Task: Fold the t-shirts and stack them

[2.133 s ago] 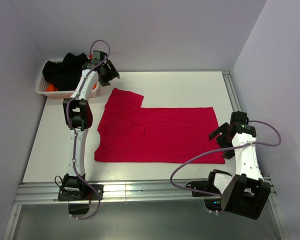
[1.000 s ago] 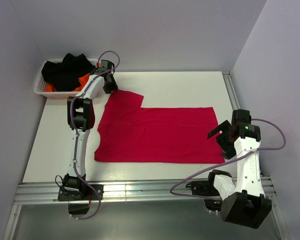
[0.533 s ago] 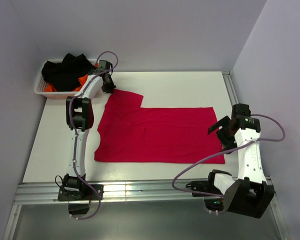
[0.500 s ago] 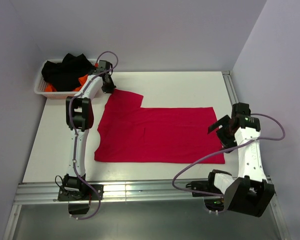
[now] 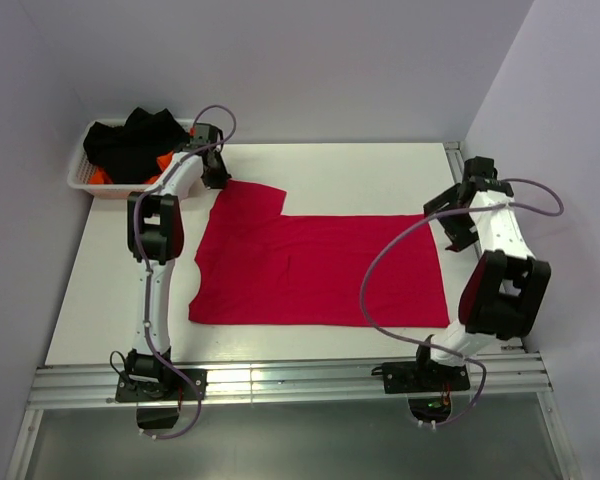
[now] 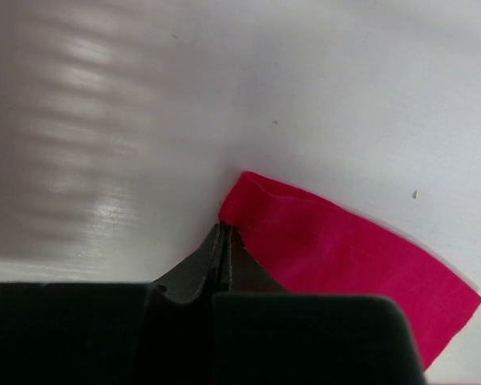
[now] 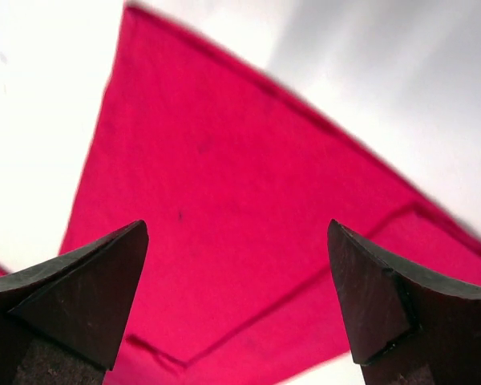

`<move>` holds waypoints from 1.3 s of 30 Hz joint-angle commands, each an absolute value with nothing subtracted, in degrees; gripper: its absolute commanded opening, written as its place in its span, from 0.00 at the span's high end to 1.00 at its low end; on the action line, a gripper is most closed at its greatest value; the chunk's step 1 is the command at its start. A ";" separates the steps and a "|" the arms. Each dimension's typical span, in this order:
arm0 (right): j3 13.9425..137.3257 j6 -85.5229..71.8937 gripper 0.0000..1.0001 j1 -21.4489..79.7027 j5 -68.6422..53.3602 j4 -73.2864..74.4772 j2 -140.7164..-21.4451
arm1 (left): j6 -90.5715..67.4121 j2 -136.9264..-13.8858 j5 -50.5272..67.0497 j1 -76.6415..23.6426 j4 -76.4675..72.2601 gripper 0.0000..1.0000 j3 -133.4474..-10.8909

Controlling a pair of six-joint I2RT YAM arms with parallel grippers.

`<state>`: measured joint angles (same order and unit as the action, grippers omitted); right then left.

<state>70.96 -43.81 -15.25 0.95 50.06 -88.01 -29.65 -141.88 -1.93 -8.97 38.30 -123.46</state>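
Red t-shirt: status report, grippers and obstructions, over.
Left gripper shut on sleeve corner of crimson red cloth t-shirt. Right gripper open above its far right corner. Shirt flat, nothing on it. White mesh basket off far left.

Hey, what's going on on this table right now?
Two robot arms are working on a red t-shirt spread flat on the white table. The left hand is shut on the tip of the shirt's far sleeve, pinching the cloth right at the table surface. The right hand is open and hovers above the shirt's far right corner, not gripping anything. A white basket with dark and orange clothes sits at the far left corner.
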 commanded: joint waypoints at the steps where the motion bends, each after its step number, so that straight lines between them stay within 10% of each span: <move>1: 76.27 -44.03 0.00 -14.85 5.18 46.15 -92.53 | -31.99 -140.28 -0.53 -5.80 44.03 1.00 -119.71; 29: 104.77 -47.02 0.11 -8.61 8.70 45.88 -128.41 | -32.17 -126.04 0.26 -8.61 42.63 1.00 -102.74; 39: 92.21 -44.92 0.47 -8.61 9.67 42.10 -122.35 | -33.40 -125.24 0.26 -8.61 41.48 1.00 -100.55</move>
<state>95.53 -45.45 -8.86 8.12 42.19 -124.14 -31.22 -127.59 1.87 -9.58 38.76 -102.02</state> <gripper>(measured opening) 0.577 0.012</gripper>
